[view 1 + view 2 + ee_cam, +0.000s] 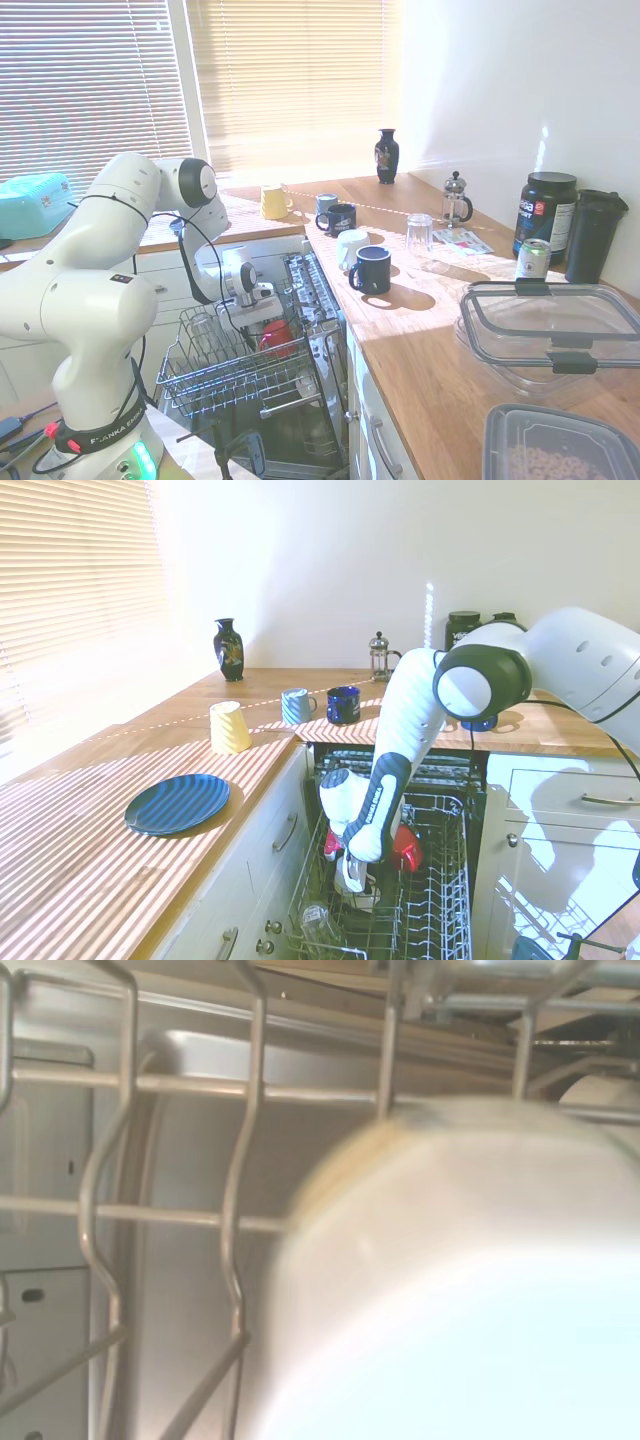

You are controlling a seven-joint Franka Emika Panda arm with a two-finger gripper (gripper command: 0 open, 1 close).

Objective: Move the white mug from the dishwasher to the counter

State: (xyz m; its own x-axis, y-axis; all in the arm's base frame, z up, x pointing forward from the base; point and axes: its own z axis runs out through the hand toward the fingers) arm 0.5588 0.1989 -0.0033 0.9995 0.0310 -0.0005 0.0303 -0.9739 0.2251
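The white mug (470,1290) fills most of my wrist view, a pale blurred body pressed close against the wires of the rack (240,1160), with the dishwasher's (320,300) steel wall behind them. In the second exterior view only a sliver of white (352,880) shows under my gripper (358,878), low in the rack (440,880) of the open dishwasher (440,770). My gripper (262,300) is down among the wires there, and I cannot tell whether it is clenched on the mug or released; the wrist hides the tips in both outside views.

A red mug (405,848) sits in the rack at about 3 o'clock from my gripper, just beside it. An upturned glass (315,920) lies in the rack at about 7 o'clock.

On the wooden surface (90,860) rests a blue plate (178,803), with a yellow cup (229,727) upside down at 1 o'clock from it. Further back stand a light blue mug (295,705), a dark blue mug (343,704), a dark vase (228,649) and a coffee press (379,657).
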